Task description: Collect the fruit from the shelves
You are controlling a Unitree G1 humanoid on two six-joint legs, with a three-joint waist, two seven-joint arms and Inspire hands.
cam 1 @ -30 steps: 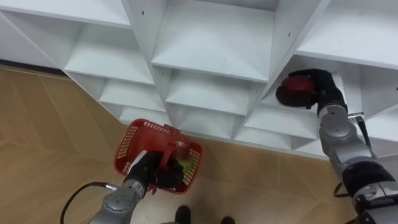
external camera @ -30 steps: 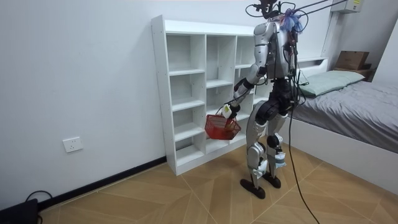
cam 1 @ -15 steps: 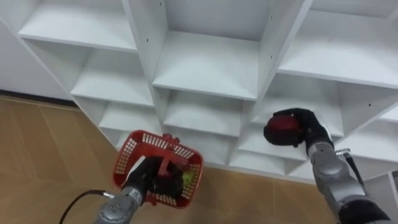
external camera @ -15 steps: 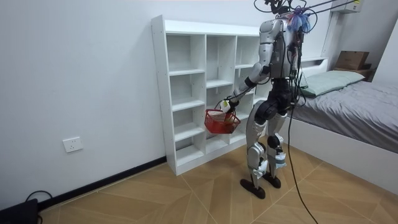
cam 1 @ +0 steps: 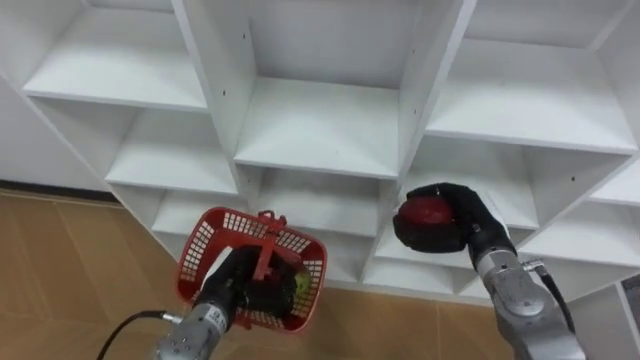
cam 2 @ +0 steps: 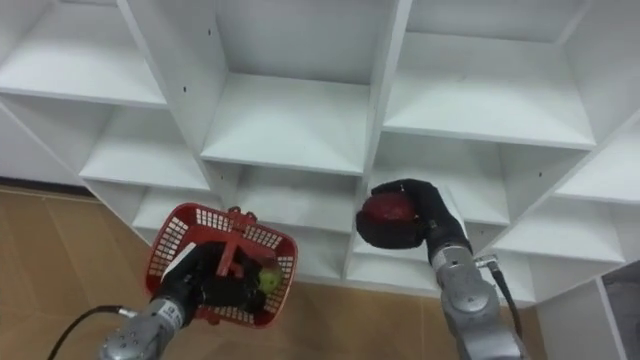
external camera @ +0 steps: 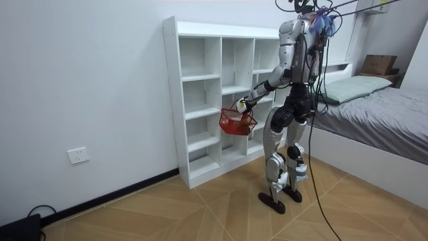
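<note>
Left eye view: right hand (cam 1: 472,226) curled round a red fruit (cam 1: 425,213) in front of the white shelves (cam 1: 320,130), likely bound for the red basket (cam 1: 205,245), which the left hand (cam 1: 235,290) grips by its handle, one green fruit (cam 2: 267,281) inside.

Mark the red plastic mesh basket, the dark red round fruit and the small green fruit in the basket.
red plastic mesh basket (cam 1: 200,248): left eye view, on its left mesh wall.
dark red round fruit (cam 1: 426,212): left eye view, on its exposed top.
small green fruit (cam 2: 268,281): right eye view, on its visible middle.
</note>
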